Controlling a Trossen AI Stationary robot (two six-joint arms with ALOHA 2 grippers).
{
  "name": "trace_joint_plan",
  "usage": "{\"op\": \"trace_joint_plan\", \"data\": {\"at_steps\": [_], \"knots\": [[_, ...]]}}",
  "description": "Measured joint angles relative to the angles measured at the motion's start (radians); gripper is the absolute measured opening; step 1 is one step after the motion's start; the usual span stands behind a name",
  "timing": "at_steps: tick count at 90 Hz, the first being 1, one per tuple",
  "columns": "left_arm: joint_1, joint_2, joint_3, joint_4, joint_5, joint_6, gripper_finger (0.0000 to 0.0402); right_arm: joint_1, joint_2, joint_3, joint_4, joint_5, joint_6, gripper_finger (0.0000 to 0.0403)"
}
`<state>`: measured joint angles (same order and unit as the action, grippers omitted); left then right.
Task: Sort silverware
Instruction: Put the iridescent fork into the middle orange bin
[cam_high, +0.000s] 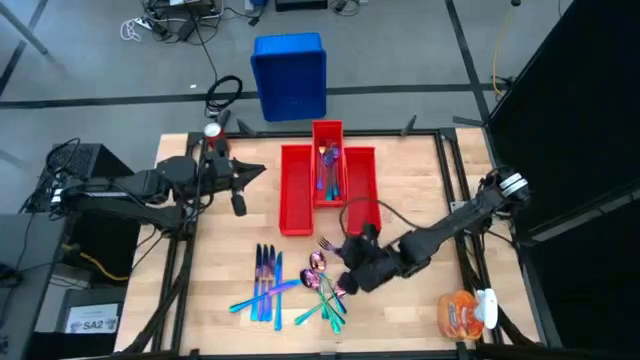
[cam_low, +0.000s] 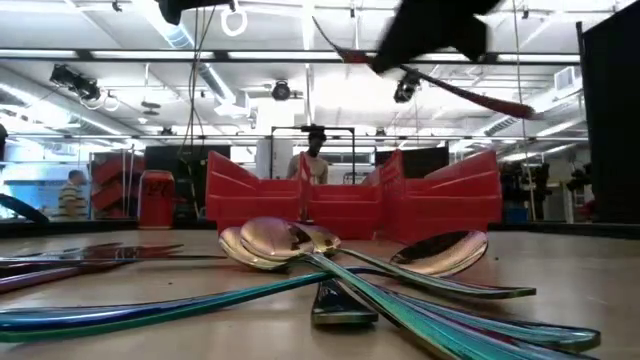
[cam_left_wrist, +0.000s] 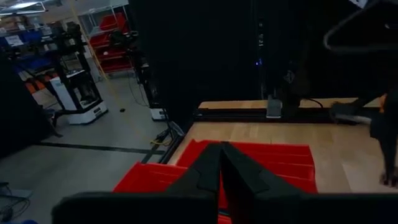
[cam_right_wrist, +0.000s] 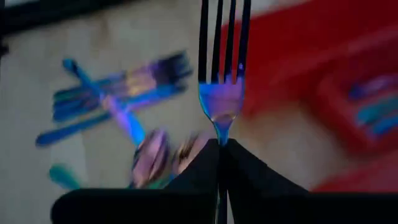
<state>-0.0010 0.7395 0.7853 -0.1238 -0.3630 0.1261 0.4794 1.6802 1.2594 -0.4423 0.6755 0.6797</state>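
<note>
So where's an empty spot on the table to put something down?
Bare wood lies left of the red bins, near the left fingers, and right of the bins toward the table edge. It's crowded in front, where knives and spoons lie by the right fingers holding a fork.

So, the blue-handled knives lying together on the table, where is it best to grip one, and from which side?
Probably at mid-handle, from straight above. The knives lie flat, close and roughly parallel, so fingers should straddle one handle across its narrow width. The outermost one seems easiest, with bare table beside it.
</note>
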Motion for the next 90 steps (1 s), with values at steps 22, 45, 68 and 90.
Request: {"op": "trace_joint_plan", "data": {"at_steps": [22, 45, 68, 90], "knots": [[0.0, 0.0, 0.0, 0.0, 0.0, 0.0, 0.0, -0.252, -0.022, 0.0, 0.23, -0.053, -0.184, 0.0], [0.0, 0.0, 0.0, 0.0, 0.0, 0.0, 0.0, -0.54, -0.022, -0.138, 0.552, -0.185, -0.139, 0.0], [0.0, 0.0, 0.0, 0.0, 0.0, 0.0, 0.0, -0.668, -0.022, -0.389, 0.919, -0.27, 0.012, 0.0], [0.0, 0.0, 0.0, 0.0, 0.0, 0.0, 0.0, -0.693, -0.022, -0.394, 0.91, -0.312, 0.024, 0.0016]]}}
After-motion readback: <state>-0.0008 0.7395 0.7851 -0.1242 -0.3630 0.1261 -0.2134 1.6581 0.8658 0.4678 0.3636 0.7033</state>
